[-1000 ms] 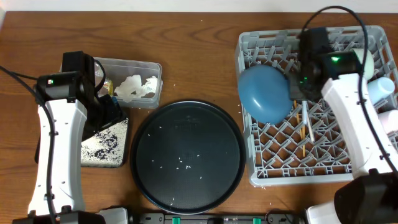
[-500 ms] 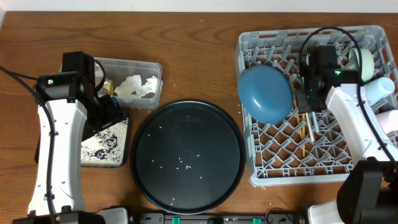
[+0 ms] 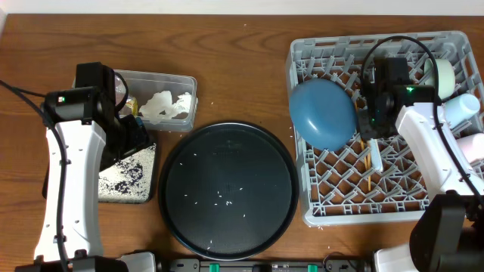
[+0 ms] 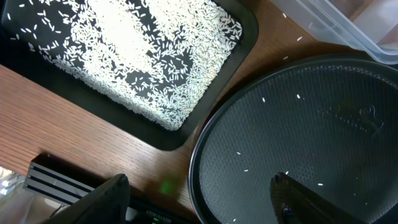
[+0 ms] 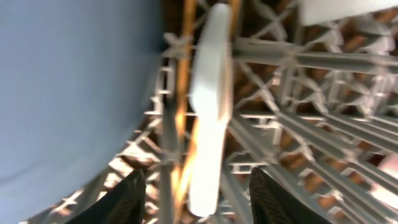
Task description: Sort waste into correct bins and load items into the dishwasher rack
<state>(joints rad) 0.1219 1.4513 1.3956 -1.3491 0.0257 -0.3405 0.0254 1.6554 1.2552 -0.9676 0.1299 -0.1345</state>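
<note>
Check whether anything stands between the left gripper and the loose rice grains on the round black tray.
Nothing visible does. The left gripper hangs open beside the round black tray; the scattered rice grains lie uncovered on the tray just ahead of it.

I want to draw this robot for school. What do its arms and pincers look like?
The left arm and right arm have smooth white shells with black joints and boxy black wrists. Each has a tiny green light and a thin black cable. The left pincer and right pincer each have two dark, rounded fingers.
</note>
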